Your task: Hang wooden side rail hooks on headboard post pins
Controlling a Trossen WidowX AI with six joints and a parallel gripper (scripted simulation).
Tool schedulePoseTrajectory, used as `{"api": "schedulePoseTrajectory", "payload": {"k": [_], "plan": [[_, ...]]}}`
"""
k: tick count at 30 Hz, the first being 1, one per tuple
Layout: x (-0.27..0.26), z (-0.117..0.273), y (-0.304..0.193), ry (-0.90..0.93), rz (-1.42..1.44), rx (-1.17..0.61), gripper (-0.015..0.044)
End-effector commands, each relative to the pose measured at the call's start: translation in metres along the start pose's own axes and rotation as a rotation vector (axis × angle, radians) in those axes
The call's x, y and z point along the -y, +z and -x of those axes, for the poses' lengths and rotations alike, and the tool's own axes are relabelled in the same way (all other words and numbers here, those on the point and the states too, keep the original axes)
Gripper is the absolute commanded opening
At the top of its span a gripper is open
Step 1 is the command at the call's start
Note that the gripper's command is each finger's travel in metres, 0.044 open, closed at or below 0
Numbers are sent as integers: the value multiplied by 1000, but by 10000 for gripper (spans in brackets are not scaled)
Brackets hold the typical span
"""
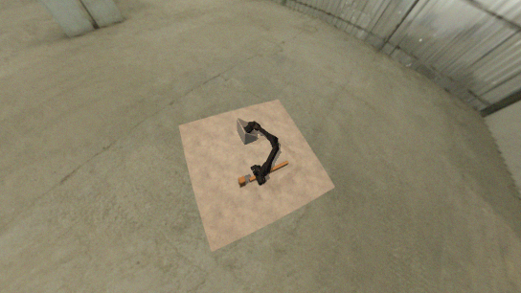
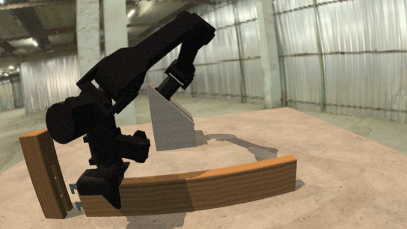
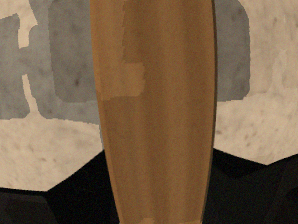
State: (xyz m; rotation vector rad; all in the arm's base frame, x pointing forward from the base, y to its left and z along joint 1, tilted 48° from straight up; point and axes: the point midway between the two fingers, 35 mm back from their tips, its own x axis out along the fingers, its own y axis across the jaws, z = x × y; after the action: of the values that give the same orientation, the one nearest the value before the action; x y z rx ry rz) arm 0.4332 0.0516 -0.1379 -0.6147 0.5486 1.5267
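The wooden side rail [image 1: 280, 167] [image 2: 243, 181] [image 3: 157, 125] stands on its narrow edge, low along the table. Its far end rests there; whether the hook end is slightly raised I cannot tell. My gripper [image 1: 258, 175] [image 2: 108, 187] [image 3: 148, 147] is shut on the rail near the hook end, one finger on each side. Two steel hooks, the upper one [image 2: 72, 188] and the lower one [image 2: 78, 206], stick out toward the post. The headboard post [image 1: 241, 181] [image 2: 39, 168] stands upright, with a gap to the hooks. Two pins show in its slot, each higher in view than its hook.
My arm [image 1: 274, 148] [image 2: 123, 72] arches over from a grey sloped base block [image 1: 245, 135] [image 2: 172, 131] behind the rail. The pale table top [image 1: 220, 211] [image 2: 337, 179] carries everything, and the post is close beside my gripper on the left in the exterior view.
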Motion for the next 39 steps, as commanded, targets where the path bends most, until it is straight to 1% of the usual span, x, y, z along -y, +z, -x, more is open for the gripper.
{"api": "schedulePoseTrajectory", "payload": {"k": [1, 39], "plan": [[0, 0, 0, 0, -1, 0, 0], [0, 6, 0, -9, 22, -1, 0]]}}
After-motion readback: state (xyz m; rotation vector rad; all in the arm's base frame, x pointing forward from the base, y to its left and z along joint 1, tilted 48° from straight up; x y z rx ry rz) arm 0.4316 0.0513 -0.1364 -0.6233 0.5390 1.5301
